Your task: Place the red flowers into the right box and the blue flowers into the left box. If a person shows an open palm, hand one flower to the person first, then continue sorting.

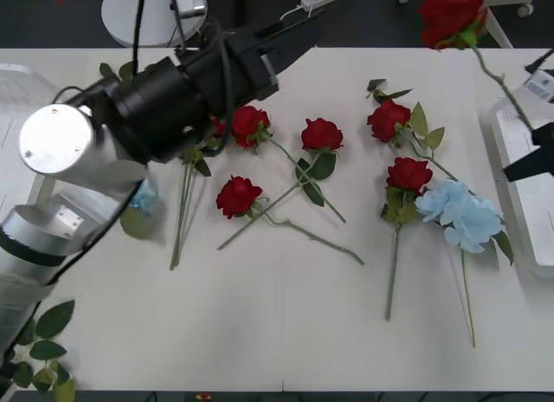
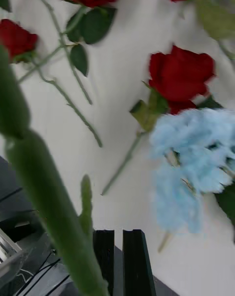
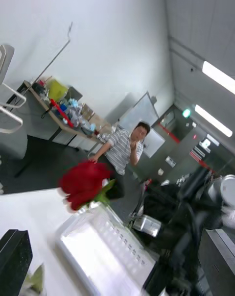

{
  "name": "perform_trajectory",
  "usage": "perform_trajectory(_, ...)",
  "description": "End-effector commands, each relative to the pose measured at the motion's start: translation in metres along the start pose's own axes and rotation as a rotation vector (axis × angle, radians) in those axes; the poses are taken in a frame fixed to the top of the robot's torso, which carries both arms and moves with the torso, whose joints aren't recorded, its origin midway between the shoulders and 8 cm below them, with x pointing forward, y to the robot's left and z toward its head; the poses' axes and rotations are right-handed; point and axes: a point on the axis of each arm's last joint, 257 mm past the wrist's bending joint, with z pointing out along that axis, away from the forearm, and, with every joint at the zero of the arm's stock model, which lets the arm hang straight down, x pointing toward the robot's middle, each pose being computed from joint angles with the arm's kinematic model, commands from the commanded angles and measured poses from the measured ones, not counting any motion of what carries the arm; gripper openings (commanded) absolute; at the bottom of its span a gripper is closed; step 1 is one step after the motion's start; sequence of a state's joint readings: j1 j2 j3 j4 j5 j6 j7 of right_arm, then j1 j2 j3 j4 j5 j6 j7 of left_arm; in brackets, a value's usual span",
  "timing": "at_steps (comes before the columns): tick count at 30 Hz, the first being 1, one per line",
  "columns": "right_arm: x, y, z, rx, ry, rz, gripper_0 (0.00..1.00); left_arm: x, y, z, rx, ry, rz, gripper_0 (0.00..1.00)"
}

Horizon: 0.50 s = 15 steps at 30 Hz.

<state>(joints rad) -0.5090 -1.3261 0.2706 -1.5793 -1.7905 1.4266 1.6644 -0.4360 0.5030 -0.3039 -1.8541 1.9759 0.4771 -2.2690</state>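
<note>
The white table point(image 1: 286, 324) carries several red flowers point(image 1: 322, 134) and one blue flower point(image 1: 459, 213); its near half lies bare. The right hand point(image 2: 118, 257), fingers nearly together, holds another rose point(image 1: 451, 12) over the right box point(image 1: 519, 172).

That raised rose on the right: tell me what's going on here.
The right gripper is shut on the stem of a red rose, holding it up over the right box. The left arm reaches across the table with its gripper near the far edge. Several red roses and a blue flower lie unsorted on the table.
</note>
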Motion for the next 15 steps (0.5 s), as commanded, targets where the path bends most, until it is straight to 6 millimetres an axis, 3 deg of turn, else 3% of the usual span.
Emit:
perform_trajectory(1,0.003,-0.055,-0.054,0.109,-0.017,0.115,0.0,-0.013,0.052,-0.067,-0.073,0.137,-0.004,1.0)
perform_trajectory(5,0.021,-0.105,-0.07,0.224,-0.002,0.201,0.0,-0.015,0.074,-0.118,-0.135,0.312,0.014,1.0)
perform_trajectory(9,0.043,-0.159,-0.081,0.334,0.005,0.298,0.0,-0.002,0.097,-0.177,-0.27,0.525,-0.014,1.0)
perform_trajectory(15,0.064,-0.209,-0.065,0.429,0.007,0.374,0.0,0.018,0.13,-0.259,-0.469,0.801,0.032,1.0)
